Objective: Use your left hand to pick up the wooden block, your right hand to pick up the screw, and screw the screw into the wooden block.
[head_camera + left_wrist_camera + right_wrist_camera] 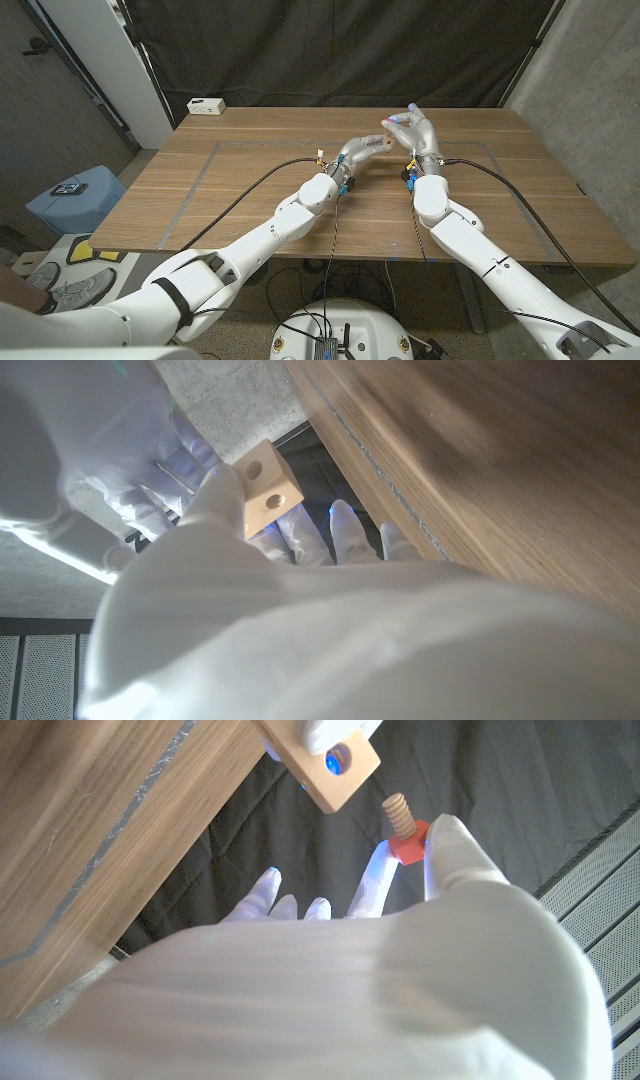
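Right hand (pixel 400 960) pinching the red-headed screw (pixel 405 828) beside the wooden block (pixel 322 765) gripped by the left hand (pixel 300 620): align thread with hole before turning.

A wooden worktop (pixel 250 200) with a faint taped rectangle on its surface stands in front of a black curtain (pixel 330 45) that covers the back wall. Grey concrete wall (pixel 590 90) rises at the right, and a white panel (pixel 105 55) leans at the left. A small white box (pixel 206 105) sits on the worktop's far left corner. On the grey floor at the left stands a blue bin (pixel 75 195).
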Action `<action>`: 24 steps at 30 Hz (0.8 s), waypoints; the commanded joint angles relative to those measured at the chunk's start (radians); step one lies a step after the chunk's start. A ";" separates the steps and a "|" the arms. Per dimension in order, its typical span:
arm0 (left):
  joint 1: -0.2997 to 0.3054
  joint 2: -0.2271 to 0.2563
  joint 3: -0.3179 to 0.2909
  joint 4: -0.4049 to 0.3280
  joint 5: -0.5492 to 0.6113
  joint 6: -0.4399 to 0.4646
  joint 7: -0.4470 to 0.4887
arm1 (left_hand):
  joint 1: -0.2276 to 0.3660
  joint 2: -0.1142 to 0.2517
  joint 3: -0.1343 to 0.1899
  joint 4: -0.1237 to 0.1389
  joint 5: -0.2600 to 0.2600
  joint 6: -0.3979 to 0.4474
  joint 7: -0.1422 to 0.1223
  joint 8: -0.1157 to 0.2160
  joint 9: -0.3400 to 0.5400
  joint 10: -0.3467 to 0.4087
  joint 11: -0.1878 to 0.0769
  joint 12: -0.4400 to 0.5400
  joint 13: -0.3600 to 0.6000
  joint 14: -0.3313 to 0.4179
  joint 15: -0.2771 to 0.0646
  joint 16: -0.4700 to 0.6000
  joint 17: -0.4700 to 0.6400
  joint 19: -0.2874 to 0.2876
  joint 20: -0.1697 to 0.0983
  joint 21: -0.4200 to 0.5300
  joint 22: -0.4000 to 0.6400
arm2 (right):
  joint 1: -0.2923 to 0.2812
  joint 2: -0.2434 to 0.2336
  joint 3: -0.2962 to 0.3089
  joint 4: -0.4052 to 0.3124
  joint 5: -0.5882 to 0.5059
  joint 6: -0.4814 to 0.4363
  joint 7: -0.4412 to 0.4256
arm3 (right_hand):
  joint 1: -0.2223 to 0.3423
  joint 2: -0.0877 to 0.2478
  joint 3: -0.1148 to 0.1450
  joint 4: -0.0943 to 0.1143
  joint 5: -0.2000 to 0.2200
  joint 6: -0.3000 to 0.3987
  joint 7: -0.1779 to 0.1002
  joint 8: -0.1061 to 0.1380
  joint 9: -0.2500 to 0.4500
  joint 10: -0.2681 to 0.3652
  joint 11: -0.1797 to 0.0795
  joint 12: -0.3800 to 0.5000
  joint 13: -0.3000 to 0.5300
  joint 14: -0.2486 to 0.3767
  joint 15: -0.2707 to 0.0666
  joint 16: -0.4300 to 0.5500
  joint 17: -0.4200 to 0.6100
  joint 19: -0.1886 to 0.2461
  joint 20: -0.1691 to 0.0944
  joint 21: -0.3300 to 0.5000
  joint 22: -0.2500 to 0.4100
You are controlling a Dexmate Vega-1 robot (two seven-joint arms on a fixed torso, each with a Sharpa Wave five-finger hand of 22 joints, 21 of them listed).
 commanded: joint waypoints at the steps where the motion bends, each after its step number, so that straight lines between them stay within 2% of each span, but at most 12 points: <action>1: 0.007 0.006 0.001 -0.014 0.002 0.004 0.001 | -0.008 -0.001 -0.004 0.002 0.003 0.016 0.000 0.008 0.003 0.011 0.001 0.005 0.006 0.011 -0.057 0.006 0.002 0.003 0.000 0.008 0.002 | -0.010 -0.002 0.005 -0.006 -0.003 0.001 -0.009 | 0.018 -0.003 0.006 -0.003 0.004 0.002 0.003 0.004 -0.001 0.001 -0.007 -0.002 0.002 0.004 -0.004 -0.004 0.003 0.005 -0.004 -0.003 0.002; 24: 0.012 0.015 0.000 -0.027 0.003 0.007 -0.003 | -0.007 -0.001 -0.005 0.000 0.004 0.005 -0.002 0.002 0.003 0.010 0.001 0.001 0.006 0.006 -0.056 0.003 0.002 0.002 0.001 0.007 0.002 | -0.014 0.002 0.004 -0.003 -0.002 -0.001 -0.012 | 0.015 0.001 0.010 0.003 0.004 0.000 0.001 0.007 -0.006 0.002 -0.003 -0.003 0.002 0.005 -0.002 -0.005 0.006 0.006 -0.004 -0.002 0.002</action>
